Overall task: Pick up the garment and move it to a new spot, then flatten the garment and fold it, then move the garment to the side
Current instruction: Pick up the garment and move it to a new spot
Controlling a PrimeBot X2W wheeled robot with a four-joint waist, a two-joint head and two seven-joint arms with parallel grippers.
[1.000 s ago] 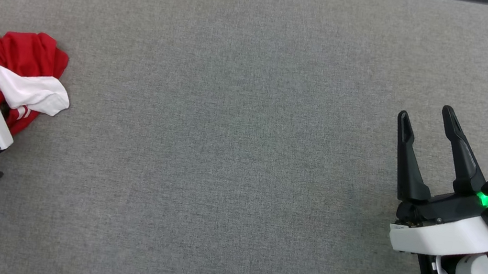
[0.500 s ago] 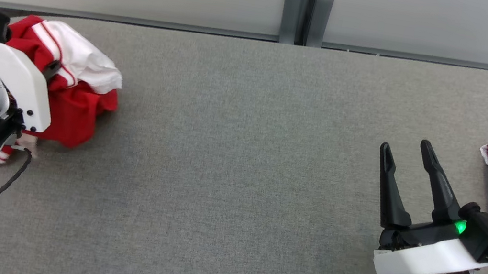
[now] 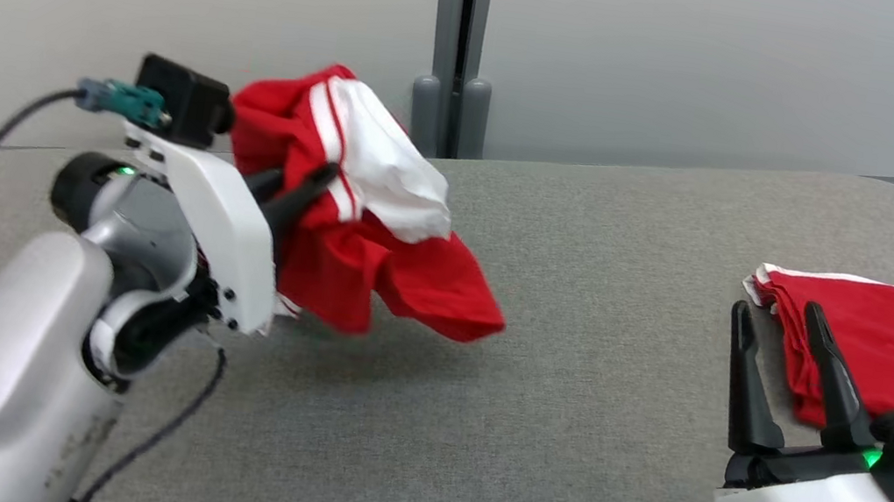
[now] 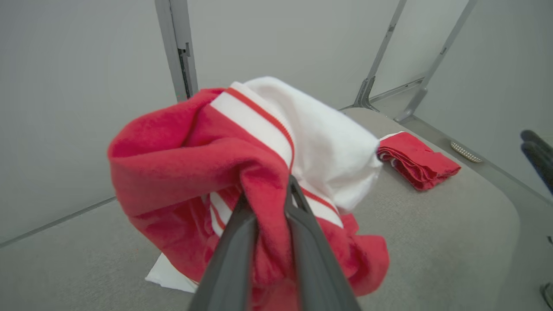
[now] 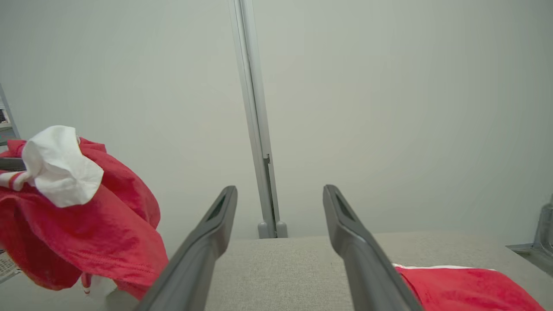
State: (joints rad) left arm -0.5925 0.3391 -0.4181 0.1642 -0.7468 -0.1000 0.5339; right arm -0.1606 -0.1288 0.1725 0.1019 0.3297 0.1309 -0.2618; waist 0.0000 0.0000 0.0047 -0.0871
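Observation:
A crumpled red garment (image 3: 359, 247) with white striped sleeves hangs above the grey table, pinched in my shut left gripper (image 3: 306, 186). In the left wrist view the dark fingers (image 4: 235, 242) close on a red fold of the garment (image 4: 181, 168), and most of it bunches around and above their tips. The right wrist view shows the garment (image 5: 86, 233) lifted at the left. My right gripper (image 3: 777, 323) stands open over the table's right side with nothing between its fingers (image 5: 345, 224).
A folded red garment (image 3: 868, 340) lies at the table's right edge, just beyond my right gripper. The grey table (image 3: 562, 428) has a rounded far right corner. A pale wall with a grey post (image 3: 452, 39) stands behind it.
The head camera has tilted up and the picture shifted. My left gripper has lifted the red garment off the table and carried it rightward, toward the middle. The right gripper stays open.

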